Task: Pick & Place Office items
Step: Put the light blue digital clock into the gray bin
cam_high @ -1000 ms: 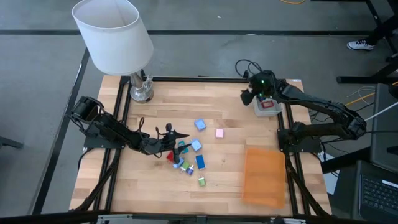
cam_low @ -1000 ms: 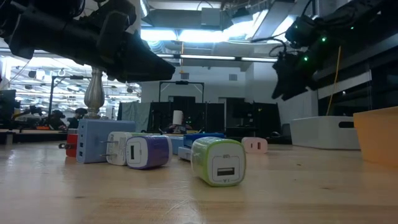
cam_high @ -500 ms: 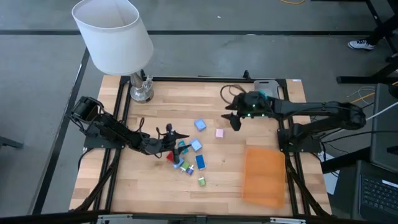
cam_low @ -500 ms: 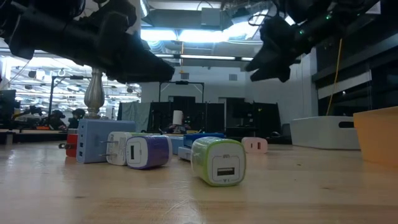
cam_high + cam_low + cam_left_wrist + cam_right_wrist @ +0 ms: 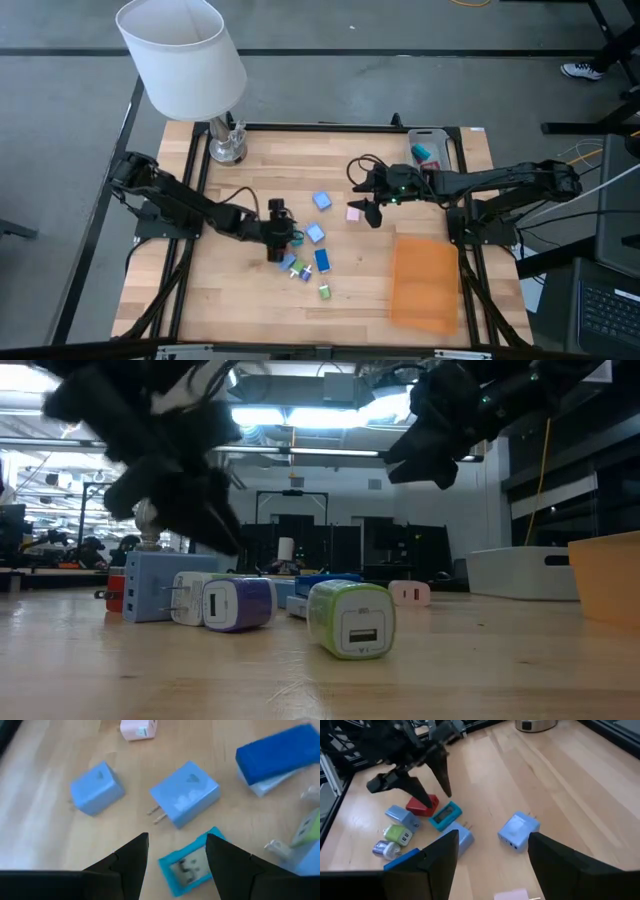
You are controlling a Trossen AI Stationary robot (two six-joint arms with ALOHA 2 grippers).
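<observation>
Left gripper (image 5: 175,852) open over the teal piece (image 5: 188,868); right gripper (image 5: 371,212) open beside the pink one (image 5: 353,213).

The office items (image 5: 308,250) crowd the middle of the tabletop (image 5: 260,170), several touching, leaving little room for jaws between them. The pink piece (image 5: 352,213) and one blue square (image 5: 321,200) lie apart with bare wood around. The lamp (image 5: 183,60) blocks the far left corner, the orange sheet (image 5: 425,282) the near right. The near left wood lies bare.
</observation>
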